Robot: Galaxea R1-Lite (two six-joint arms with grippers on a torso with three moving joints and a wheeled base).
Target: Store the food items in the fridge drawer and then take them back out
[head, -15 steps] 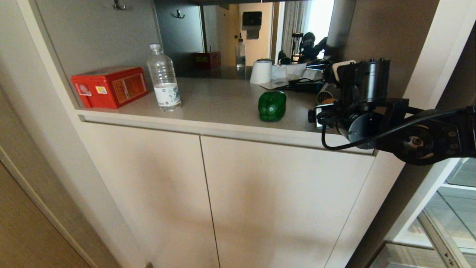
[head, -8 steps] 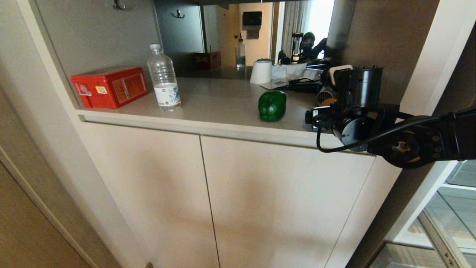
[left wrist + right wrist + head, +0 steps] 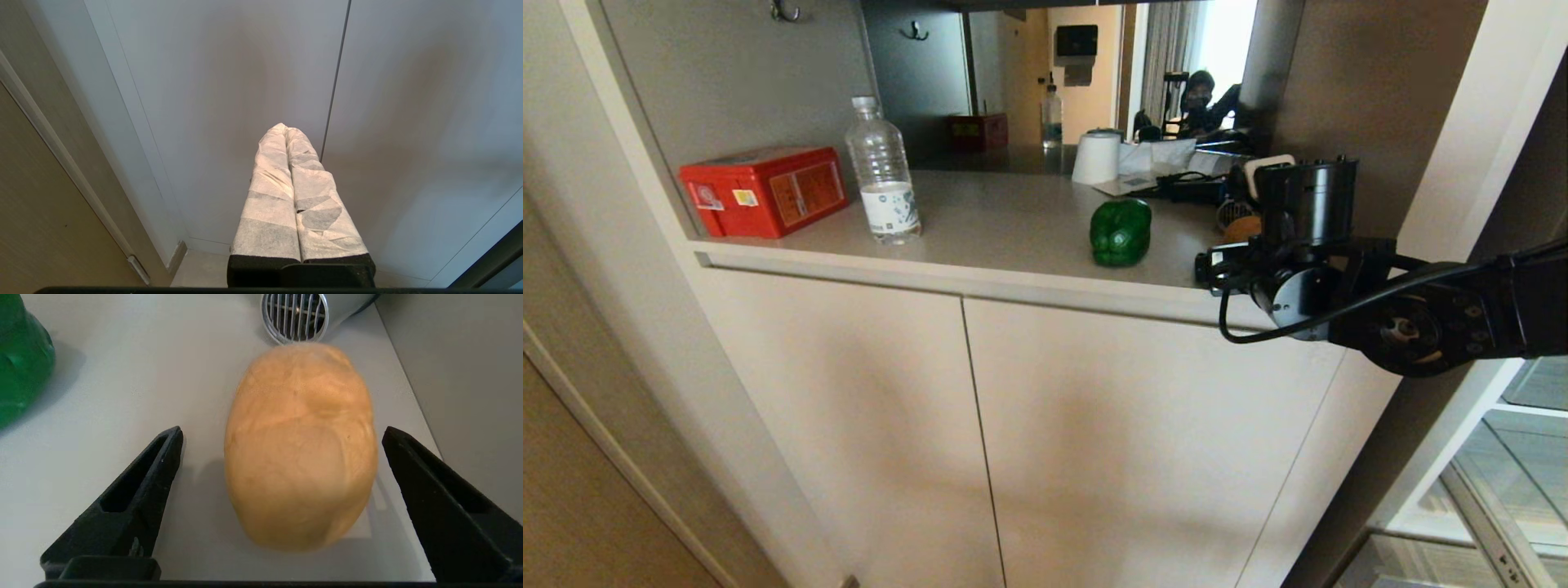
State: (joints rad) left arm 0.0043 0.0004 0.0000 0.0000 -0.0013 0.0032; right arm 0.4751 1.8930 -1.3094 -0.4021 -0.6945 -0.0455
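The tan-yellow potato [image 3: 300, 449] lies on the counter [image 3: 1005, 220] at its right end, between the spread black fingers [image 3: 139, 490] of my right gripper [image 3: 282, 433], which is open and does not touch it. In the head view only a sliver of the potato [image 3: 1241, 228] shows past the right wrist. The dark green bell pepper [image 3: 1121, 233] sits on the counter just to the left of it. The clear fridge drawer [image 3: 1515, 482] shows at the lower right edge. My left gripper [image 3: 284, 127] is shut, empty, and parked low facing the cabinet doors.
A red box [image 3: 764, 189] and a water bottle [image 3: 882, 184] stand at the counter's left. A white paper roll [image 3: 1096, 157] and a silver hair dryer nozzle [image 3: 295, 316] lie behind the potato. The niche's side wall [image 3: 1380, 98] stands close on the right. Beige cabinet doors [image 3: 1094, 441] are below.
The right arm has sunk a little and shifted slightly left toward the potato. Its fingers have stayed open. The pepper and the left arm have not moved.
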